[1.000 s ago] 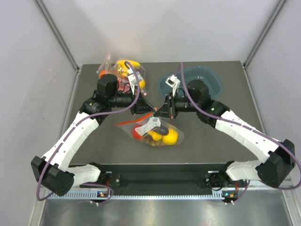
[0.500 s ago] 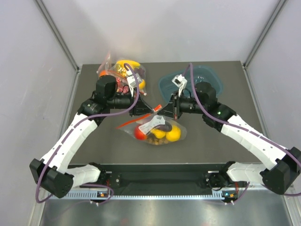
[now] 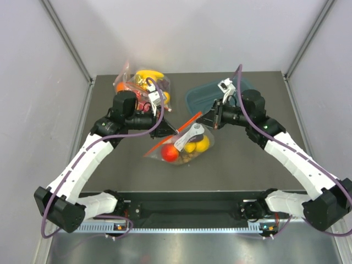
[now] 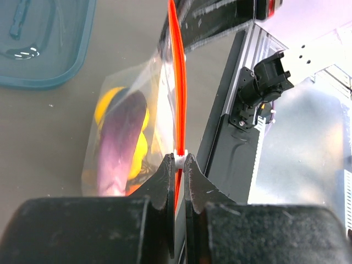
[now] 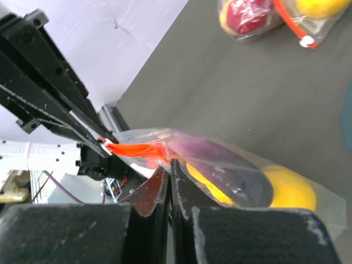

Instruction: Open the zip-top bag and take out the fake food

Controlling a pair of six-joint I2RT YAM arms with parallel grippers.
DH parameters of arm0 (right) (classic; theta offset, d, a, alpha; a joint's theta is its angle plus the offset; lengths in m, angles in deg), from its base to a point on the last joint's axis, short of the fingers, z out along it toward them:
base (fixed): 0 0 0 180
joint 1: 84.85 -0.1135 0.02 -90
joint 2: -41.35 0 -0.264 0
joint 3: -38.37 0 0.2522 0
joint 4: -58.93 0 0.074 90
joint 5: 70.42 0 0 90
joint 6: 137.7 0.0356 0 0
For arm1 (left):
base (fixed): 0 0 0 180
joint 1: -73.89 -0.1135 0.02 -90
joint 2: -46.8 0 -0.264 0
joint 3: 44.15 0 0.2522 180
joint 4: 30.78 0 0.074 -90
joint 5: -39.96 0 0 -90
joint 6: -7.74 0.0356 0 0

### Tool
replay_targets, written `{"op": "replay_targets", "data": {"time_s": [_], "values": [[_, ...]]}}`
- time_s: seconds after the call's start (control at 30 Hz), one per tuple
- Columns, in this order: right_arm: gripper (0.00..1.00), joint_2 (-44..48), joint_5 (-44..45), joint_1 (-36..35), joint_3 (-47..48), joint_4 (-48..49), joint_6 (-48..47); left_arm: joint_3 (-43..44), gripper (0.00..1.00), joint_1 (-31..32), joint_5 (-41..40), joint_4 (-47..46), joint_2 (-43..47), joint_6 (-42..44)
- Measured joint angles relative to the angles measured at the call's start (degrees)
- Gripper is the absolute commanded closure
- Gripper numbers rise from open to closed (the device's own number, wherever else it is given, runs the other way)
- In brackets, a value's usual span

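Dark matte table (image 3: 247, 165), crinkly clear zip-top bag (image 3: 187, 141) of glossy fake food (image 3: 170, 153), left gripper (image 4: 180, 160), right gripper (image 5: 168, 164) clenched on its red-orange edge

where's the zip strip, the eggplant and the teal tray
zip strip (image 4: 177, 82), left wrist view, middle of the red-orange strip
eggplant (image 4: 118, 137), left wrist view, middle of its purple body
tray (image 4: 52, 82), left wrist view, its near rim
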Motion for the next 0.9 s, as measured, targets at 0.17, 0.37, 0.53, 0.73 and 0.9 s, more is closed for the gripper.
{"op": "replay_targets", "data": {"time_s": [0.17,0.37,0.53,0.73,0.9], "values": [[1.00,1.6,0.7,3.2,-0.8,-1.6,0.2,-0.5,1.00,0.0,0.2,0.4,0.0,0.1],[1.00,4.1,1.6,7.1,-3.1,-3.3,0.2,-2.4,1.00,0.0,0.9,1.3,0.0,0.1],[1.00,6.3,1.8,11.5,-5.6,-4.9,0.2,-3.3,1.00,0.0,1.0,2.0,0.0,0.2],[1.00,8.2,1.8,16.0,-7.9,-6.0,-0.2,-5.8,1.00,0.0,1.0,2.4,0.2,0.9],[1.00,8.4,1.8,17.9,-9.4,-7.0,-0.9,-7.5,1.00,0.0,0.8,3.4,0.2,1.7]]}}
